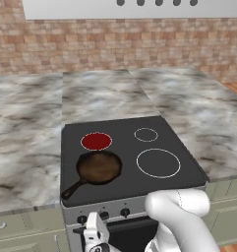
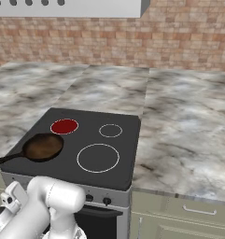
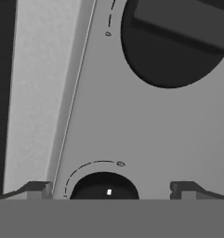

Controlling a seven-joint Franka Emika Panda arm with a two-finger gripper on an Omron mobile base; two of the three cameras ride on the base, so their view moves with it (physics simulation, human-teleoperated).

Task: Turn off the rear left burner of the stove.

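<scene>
The stove (image 1: 127, 189) is a black glass cooktop with a silver front panel of small black knobs. Its rear left burner (image 1: 96, 141) (image 2: 64, 126) glows red. My gripper (image 3: 111, 188) is open and pressed close to the silver panel (image 3: 132, 125). One black knob (image 3: 104, 186) sits between its two fingertips, which stand apart on either side of it. A second knob (image 3: 174, 46) looms at the upper right of the hand view. In the left base view the hand (image 1: 94, 231) hangs low in front of the panel, just right of the leftmost knob (image 1: 82, 219).
A dark cast-iron frying pan (image 1: 99, 167) (image 2: 43, 147) rests on the front left burner, handle pointing to the front left. Two unlit white rings (image 1: 158, 163) (image 1: 146, 134) mark the right burners. Marble counter (image 1: 21, 147) flanks the stove, with a brick wall behind.
</scene>
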